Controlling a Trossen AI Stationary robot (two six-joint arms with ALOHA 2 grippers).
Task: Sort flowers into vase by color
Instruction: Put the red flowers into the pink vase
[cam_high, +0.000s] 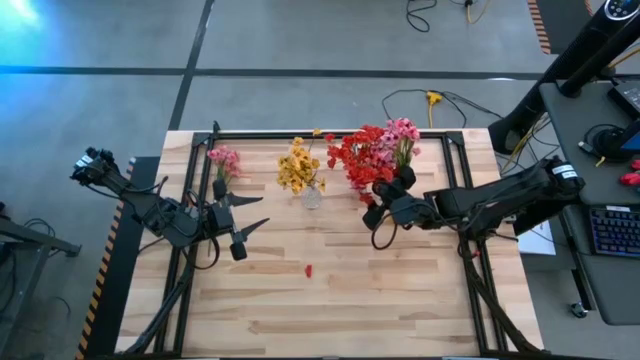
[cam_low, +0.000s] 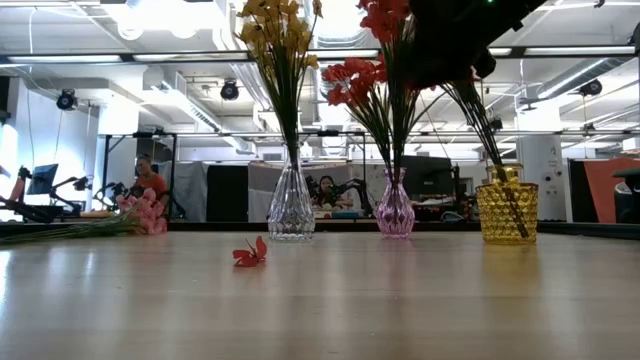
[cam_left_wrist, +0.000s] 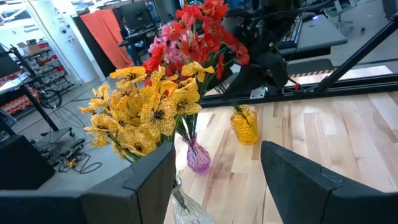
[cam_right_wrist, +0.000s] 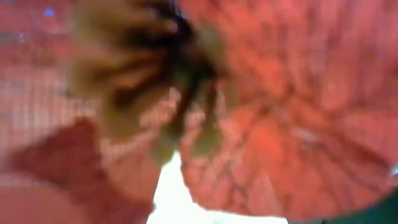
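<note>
Three vases stand in a row near the table's far edge. A clear glass vase (cam_high: 311, 196) holds yellow flowers (cam_high: 297, 167). A pink vase (cam_low: 395, 210) holds red flowers (cam_high: 358, 155). An amber vase (cam_low: 507, 210) holds pink flowers (cam_high: 403, 131). One pink sprig (cam_high: 223, 160) lies flat on the table at far left. A red blossom (cam_high: 308, 270) lies loose mid-table. My left gripper (cam_high: 250, 212) hovers open left of the clear vase, holding nothing. My right gripper (cam_high: 383, 195) sits at the red flowers; red petals (cam_right_wrist: 280, 124) fill its wrist view.
Black frame rails (cam_high: 200, 150) run along the table's left, far and right sides. A cable loop (cam_high: 380, 236) hangs below my right wrist. A person (cam_low: 150, 182) sits in the room behind. Bare wood (cam_high: 330, 310) spreads across the near half.
</note>
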